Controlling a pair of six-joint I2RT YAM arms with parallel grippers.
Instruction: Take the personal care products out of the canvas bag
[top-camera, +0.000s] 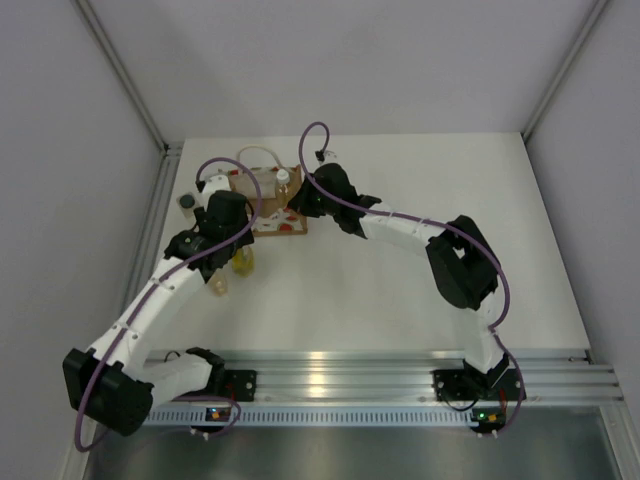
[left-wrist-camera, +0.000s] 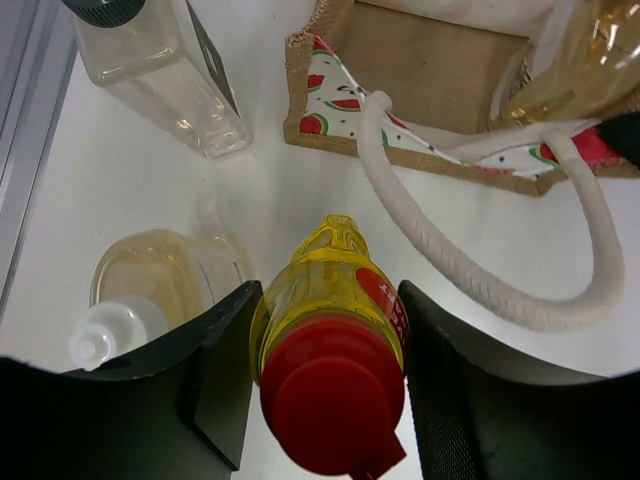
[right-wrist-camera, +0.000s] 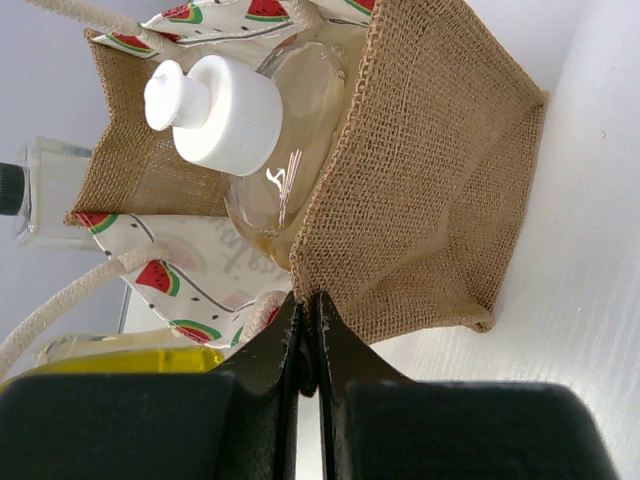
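Closest to the left wrist lens, the yellow-green bottle (left-wrist-camera: 325, 380) with its red cap is being pinched by the left gripper (left-wrist-camera: 328, 295), both black fingers being pressed against its sides. Whether its base is being rested on the table (top-camera: 400, 290) cannot be told. At 9 o'clock from it, an amber bottle (left-wrist-camera: 165, 285) with a white cap is being seen on the white surface, just beside the gripper's finger. At 11 o'clock, the dark-capped clear bottle (left-wrist-camera: 165, 75) is being seen outside the bag, near its corner. At 1 o'clock, the canvas bag (left-wrist-camera: 440, 70) is being shown with its watermelon-printed white panel, one white rope handle (left-wrist-camera: 470, 270) being draped onto the table toward the gripper.

In the right wrist view, the bag's burlap rim is being clamped by the right gripper (right-wrist-camera: 308, 305), its fingers being squeezed together on the fabric edge. A second amber bottle (right-wrist-camera: 290, 130), white-capped, is being contained inside the bag. From above, the bag is being seen at 11 o'clock on the table, between both grippers.
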